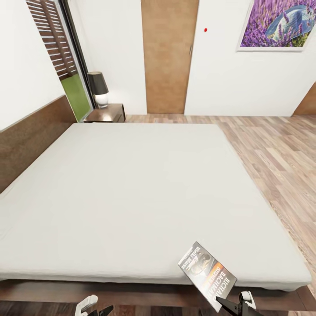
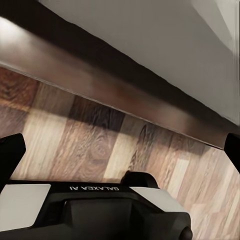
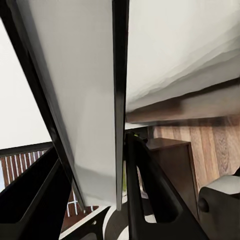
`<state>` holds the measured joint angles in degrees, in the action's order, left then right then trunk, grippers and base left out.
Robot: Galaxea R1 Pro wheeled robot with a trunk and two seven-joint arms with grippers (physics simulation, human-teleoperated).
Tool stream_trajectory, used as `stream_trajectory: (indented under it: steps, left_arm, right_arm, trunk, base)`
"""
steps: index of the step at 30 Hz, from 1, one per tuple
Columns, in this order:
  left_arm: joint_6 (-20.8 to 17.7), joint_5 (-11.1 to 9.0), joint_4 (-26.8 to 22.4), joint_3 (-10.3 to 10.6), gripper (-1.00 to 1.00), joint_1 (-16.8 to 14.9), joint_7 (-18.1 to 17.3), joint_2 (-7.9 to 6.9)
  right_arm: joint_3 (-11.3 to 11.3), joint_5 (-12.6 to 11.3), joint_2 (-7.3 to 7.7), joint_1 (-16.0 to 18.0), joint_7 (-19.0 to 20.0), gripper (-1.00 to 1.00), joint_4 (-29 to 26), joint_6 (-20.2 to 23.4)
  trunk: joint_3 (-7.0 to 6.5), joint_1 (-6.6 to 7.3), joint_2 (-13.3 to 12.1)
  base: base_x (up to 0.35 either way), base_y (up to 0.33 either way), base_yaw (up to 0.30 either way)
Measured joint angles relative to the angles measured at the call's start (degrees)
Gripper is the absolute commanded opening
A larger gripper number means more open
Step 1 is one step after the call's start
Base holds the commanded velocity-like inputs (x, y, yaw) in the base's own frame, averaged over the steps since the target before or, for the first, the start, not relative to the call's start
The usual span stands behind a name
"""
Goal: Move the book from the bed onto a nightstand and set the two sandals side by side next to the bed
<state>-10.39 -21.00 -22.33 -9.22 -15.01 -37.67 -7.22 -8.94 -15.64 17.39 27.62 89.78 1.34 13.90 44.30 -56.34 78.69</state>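
A thick hardcover book (image 1: 207, 270) with a glossy grey-and-orange cover tilts above the near corner of the bed (image 1: 131, 188), a smooth light-grey mattress on a dark wooden base. The right gripper (image 1: 232, 304) pinches its lower edge; in the right wrist view the book (image 3: 85, 100) stands edge-on between 2 black fingers (image 3: 145, 185). The left gripper (image 1: 94, 307) hangs spread over wood-plank floor (image 2: 100, 145). A nightstand (image 1: 106, 113) stands by the headboard.
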Motion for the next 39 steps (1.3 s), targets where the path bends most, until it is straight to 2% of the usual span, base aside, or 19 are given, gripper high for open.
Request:
stream_trajectory:
  steps: [25, 32, 36, 39]
  left_arm:
    - [0.66, 0.04, 0.0, 0.0, 1.0, 0.0, 0.18, 0.0]
    - [1.99, 0.02, 0.0, 0.02, 1.0, 0.0, 0.52, 0.0]
    - [2.07, 0.08, 0.01, 0.24, 1.0, 0.0, 2.07, 0.02]
    - [2.1, 0.29, 0.01, 1.48, 1.0, 0.0, 3.89, 0.07]
  right_arm:
    - [-0.01, 0.0, 0.0, 0.0, 0.0, -1.0, -0.07, 0.0]
    - [0.09, 0.12, 0.0, 0.01, -13.1, -1.0, -0.53, 0.0]
    - [0.07, 0.13, 0.0, 0.03, -14.8, -1.0, -0.77, 0.0]
    - [0.06, 0.16, 0.0, 0.03, -15.11, -1.0, -0.94, 0.0]
  trunk:
    - [-2.31, 0.0, 0.0]
    - [-2.96, 0.0, 0.0]
    - [-3.33, 0.0, 0.0]
    - [-3.61, 0.0, 0.0]
  base:
    - [0.0, 0.0, 0.0]
    - [0.0, 0.0, 0.0]
    - [0.0, 0.0, 0.0]
    - [0.0, 0.0, 0.0]
